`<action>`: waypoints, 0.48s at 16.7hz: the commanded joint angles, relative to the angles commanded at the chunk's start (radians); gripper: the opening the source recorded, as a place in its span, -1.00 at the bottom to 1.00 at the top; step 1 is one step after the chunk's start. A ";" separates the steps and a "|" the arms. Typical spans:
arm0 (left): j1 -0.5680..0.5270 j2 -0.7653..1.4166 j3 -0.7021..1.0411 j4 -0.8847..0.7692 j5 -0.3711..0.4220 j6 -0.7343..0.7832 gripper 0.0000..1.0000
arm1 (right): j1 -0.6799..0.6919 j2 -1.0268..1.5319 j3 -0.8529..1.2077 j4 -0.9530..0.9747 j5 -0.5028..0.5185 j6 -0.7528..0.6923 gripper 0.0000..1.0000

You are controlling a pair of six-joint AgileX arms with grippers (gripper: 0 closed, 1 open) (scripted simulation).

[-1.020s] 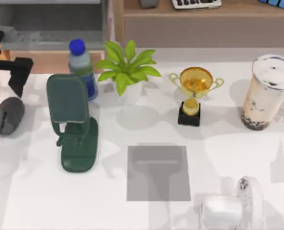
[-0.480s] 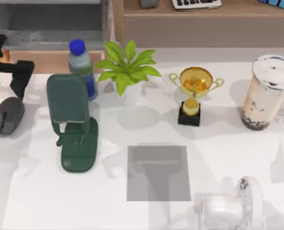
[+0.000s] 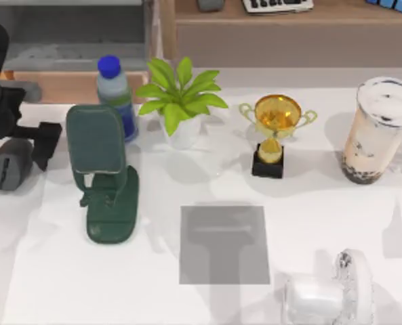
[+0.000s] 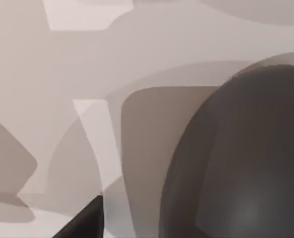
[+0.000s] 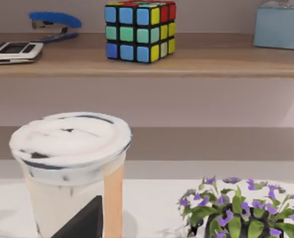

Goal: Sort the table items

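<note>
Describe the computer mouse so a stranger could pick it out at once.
Start at the green phone stand on the table's left side and look toward the left edge. There lies the computer mouse, a low rounded dark grey shell, with the left gripper right over it. Everything nearby stands tall; it alone lies flat.

The left arm reaches in from the desk's far left edge, its dark wrist bent downward and its left gripper (image 3: 12, 154) lowered at the left side of the desk. The fingers are spread apart, with one dark finger (image 3: 46, 141) on the side toward the desk's middle; in the left wrist view a dark fingertip (image 4: 85, 221) points toward the surface. The right arm (image 3: 329, 291) is parked low at the near right edge of the desk.
</note>
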 joint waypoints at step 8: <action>0.001 0.003 -0.006 0.007 0.000 0.001 0.40 | 0.000 0.000 0.000 0.000 0.000 0.000 1.00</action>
